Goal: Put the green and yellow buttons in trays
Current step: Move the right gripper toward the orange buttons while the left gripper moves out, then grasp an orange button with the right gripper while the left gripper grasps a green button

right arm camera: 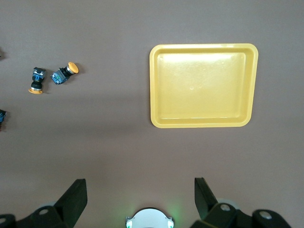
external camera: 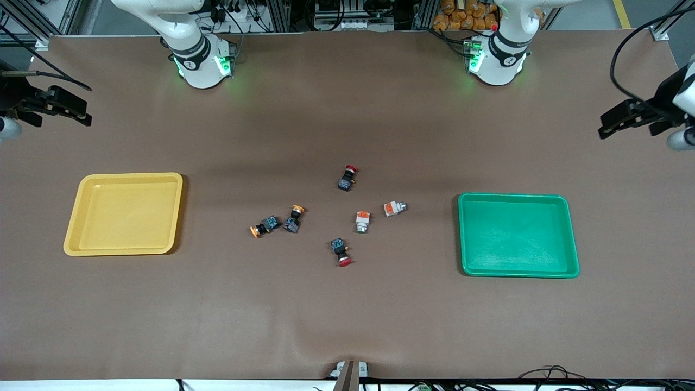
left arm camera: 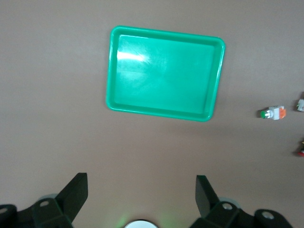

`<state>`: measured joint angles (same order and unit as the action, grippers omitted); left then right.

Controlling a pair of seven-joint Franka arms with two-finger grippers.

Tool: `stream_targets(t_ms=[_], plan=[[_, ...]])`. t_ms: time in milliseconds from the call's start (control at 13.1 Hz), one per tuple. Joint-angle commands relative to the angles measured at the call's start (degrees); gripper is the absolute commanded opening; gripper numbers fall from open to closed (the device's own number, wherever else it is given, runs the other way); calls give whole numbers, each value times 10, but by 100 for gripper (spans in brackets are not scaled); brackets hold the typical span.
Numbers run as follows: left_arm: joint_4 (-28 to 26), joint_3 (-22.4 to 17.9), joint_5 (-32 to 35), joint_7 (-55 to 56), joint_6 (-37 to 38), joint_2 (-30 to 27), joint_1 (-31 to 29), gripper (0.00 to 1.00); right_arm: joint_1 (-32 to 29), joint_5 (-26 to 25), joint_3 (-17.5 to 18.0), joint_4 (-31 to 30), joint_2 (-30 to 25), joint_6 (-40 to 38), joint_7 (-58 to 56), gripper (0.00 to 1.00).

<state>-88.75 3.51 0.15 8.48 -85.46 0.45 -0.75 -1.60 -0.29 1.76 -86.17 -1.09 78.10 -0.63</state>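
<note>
between yellow tray [external camera: 73,228] and green tray [external camera: 570,239], six scattered switches [external camera: 363,221]

cut off: my left wrist view clips a white-bodied button [left arm camera: 300,105] and a red-capped switch [left arm camera: 301,152] | my right wrist view clips another switch [right arm camera: 2,117]

A robotics lab: two white arm bases [external camera: 198,60] with green status lights are bolted at the twelve o'clock edge of a brown-covered tabletop [external camera: 347,320]. Aluminium framing [external camera: 266,13] and loose cables [external camera: 548,374] ring it at twelve and six o'clock
</note>
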Motion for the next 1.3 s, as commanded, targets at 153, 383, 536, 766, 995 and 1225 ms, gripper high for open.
stream_targets(t_ms=[153,383,536,766,995,1225], plan=[[-22,16,-12,69,-44,50,14,100,-3,1,2,14,56,-6,-5,100],[-114,56,-12,157,-176,54,16,100,-2,-8,2,14,94,-7,-3,100],[-137,98,-13,256,-228,74,17,100,-5,-7,2,9,99,-7,-4,100],[-135,146,-5,389,-280,126,29,100,8,1,2,4,118,-4,32,100],[-136,146,2,412,-316,184,77,100,6,40,3,-42,128,37,97,100],[-131,146,70,414,-338,243,134,100,21,74,3,-67,140,78,212,100]])
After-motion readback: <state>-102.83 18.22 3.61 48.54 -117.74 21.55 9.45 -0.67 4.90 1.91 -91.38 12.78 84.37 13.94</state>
